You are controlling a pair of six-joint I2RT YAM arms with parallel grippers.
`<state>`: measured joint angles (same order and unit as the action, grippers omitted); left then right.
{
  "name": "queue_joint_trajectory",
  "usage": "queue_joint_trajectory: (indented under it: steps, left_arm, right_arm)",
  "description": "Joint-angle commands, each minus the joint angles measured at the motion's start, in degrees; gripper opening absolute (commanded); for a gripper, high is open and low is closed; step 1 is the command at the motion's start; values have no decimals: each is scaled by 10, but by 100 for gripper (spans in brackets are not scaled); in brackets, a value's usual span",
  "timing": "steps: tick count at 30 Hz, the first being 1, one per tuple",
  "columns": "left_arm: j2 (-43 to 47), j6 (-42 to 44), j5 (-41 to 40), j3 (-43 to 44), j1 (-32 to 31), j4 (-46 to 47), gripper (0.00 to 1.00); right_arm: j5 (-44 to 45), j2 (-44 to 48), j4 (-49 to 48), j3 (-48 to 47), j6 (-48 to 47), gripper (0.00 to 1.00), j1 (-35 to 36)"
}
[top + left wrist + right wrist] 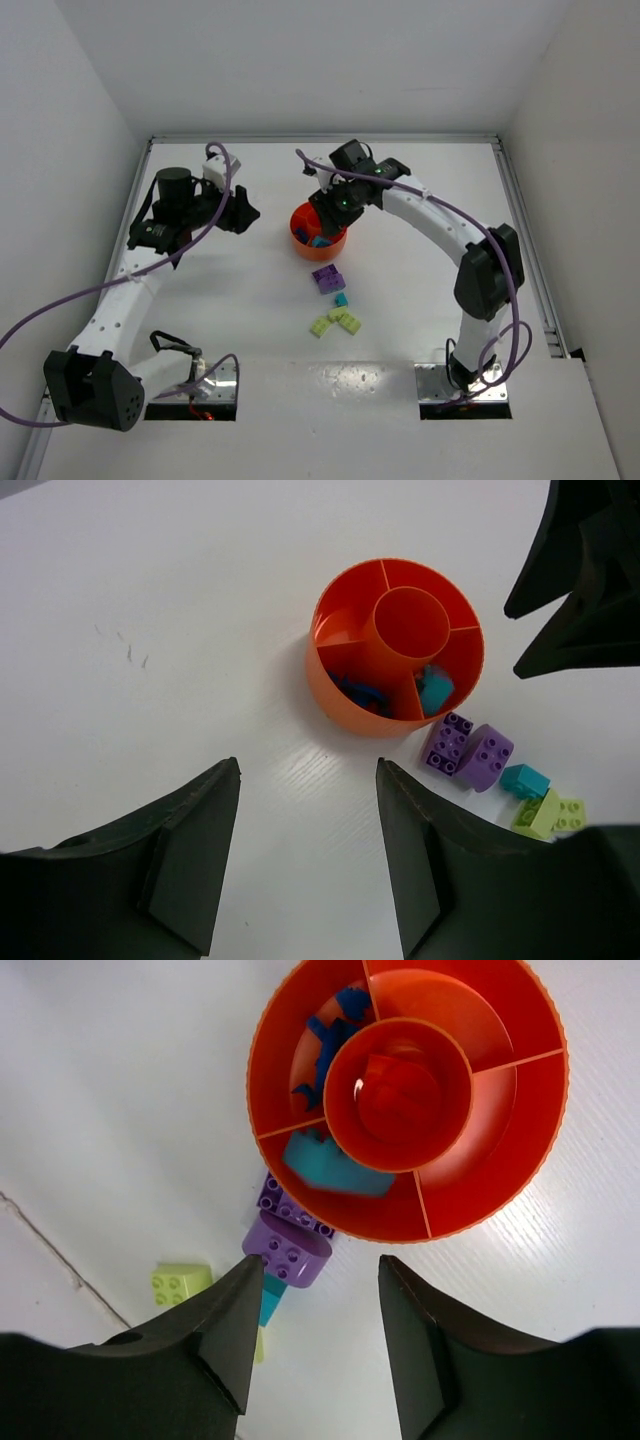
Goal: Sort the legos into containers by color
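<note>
The round orange bowl (318, 243) has a centre well ringed by sections; it also shows in the left wrist view (345, 695) and the right wrist view (500, 1180). Blue bricks (325, 1035) lie in one section, a teal brick (335, 1170) in another, an orange piece (395, 1090) in the well. On the table near the bowl lie purple bricks (328, 278), a teal brick (341, 299) and yellow-green bricks (335, 322). My right gripper (320, 1295) is open and empty above the bowl's near side. My left gripper (308, 790) is open and empty, left of the bowl.
The white table (250, 300) is walled on three sides, with a raised rail (525, 240) along the right edge. The arm bases (195, 385) sit at the near edge.
</note>
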<state>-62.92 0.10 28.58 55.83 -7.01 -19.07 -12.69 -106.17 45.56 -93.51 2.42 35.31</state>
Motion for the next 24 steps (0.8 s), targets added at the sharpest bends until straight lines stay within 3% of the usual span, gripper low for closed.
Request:
queue_joint_trajectory:
  steps: [1,9,15,24]
  left_arm:
    - [1,-12,0,-3,8,25,63]
    - [1,-18,5,2,8,30,64]
    - [1,-18,5,-4,8,30,64]
    - [6,-12,5,-4,8,30,65]
  right_arm:
    - [-10,68,-13,17,-3,51,-4]
    - [-80,123,26,160,-92,43,4]
    - [-92,157,-25,287,-116,41,16]
    - [-76,130,-61,302,-85,41,59]
